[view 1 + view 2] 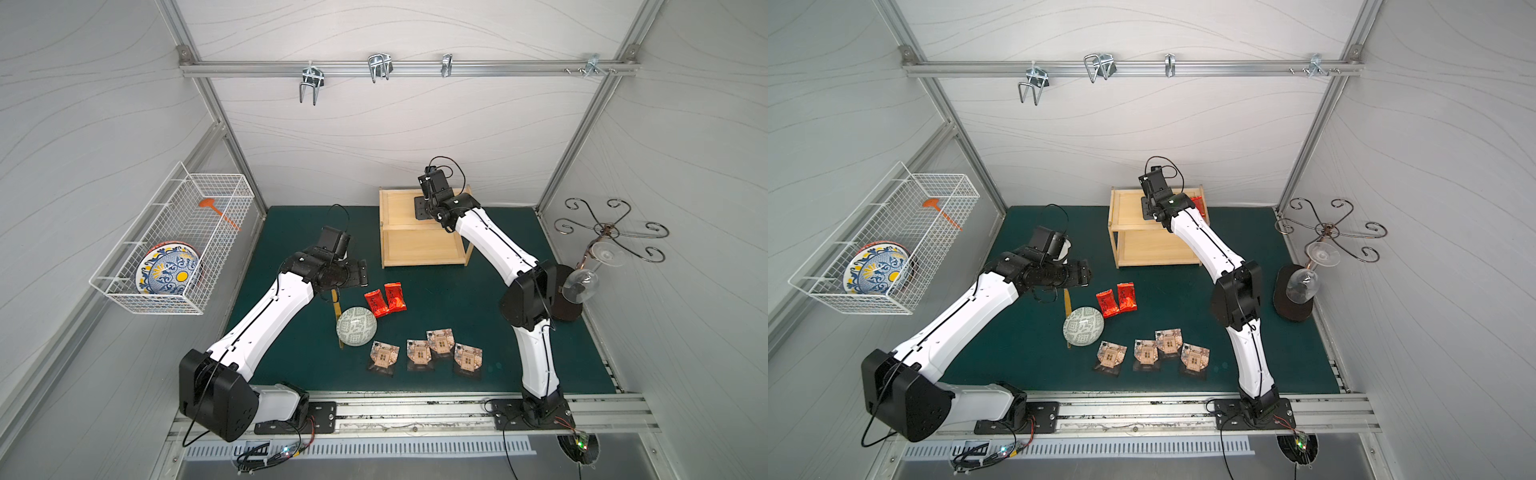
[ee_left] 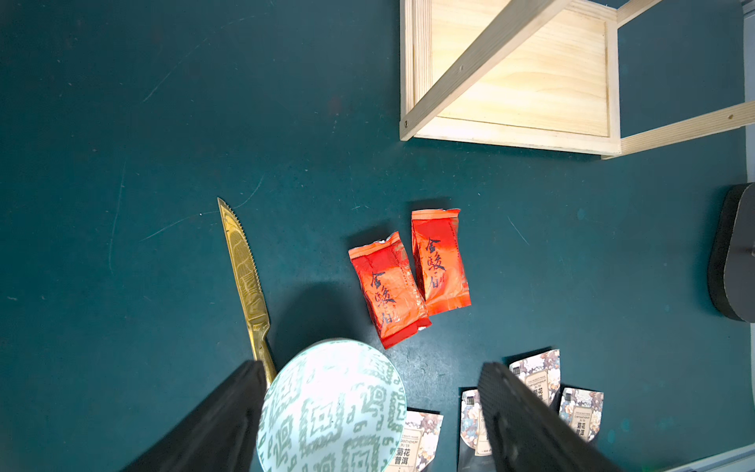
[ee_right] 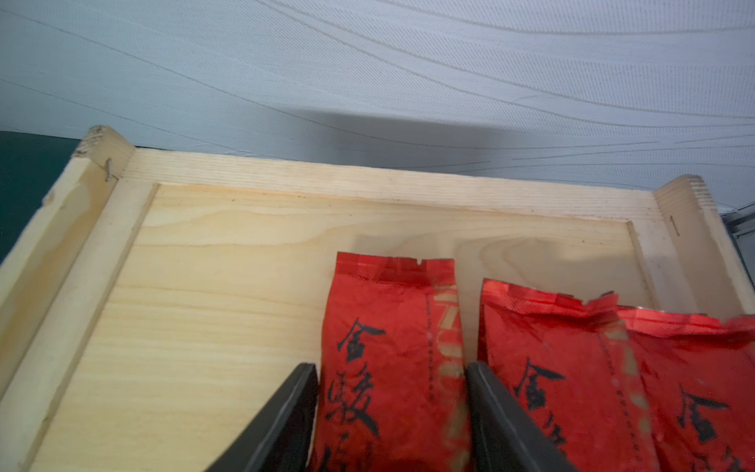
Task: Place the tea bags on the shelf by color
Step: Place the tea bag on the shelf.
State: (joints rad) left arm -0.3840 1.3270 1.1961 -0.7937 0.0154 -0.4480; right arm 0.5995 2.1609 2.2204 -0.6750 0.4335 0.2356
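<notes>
Three red tea bags (image 3: 388,327) sit on the far top tier of the shelf (image 3: 224,306), my right gripper (image 3: 390,367) half-open astride one (can't tell if it's pinching), so next I'd lift clear and grab the two reds (image 1: 394,296) on the mat (image 1: 498,353).

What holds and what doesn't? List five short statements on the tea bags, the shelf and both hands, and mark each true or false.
1. Two shiny red foil tea bags lie on the green mat. True.
2. The top board of the pale wooden two-tier shelf is bare. False: three red tea bags lie on it.
3. Four black-edged tea bags with tan pictures lie on the mat. True.
4. The left hand grips a red packet. False: it is open and empty.
5. The right hand hangs over the mat. False: it is at the shelf's top board, with one red tea bag between its fingers.
</notes>
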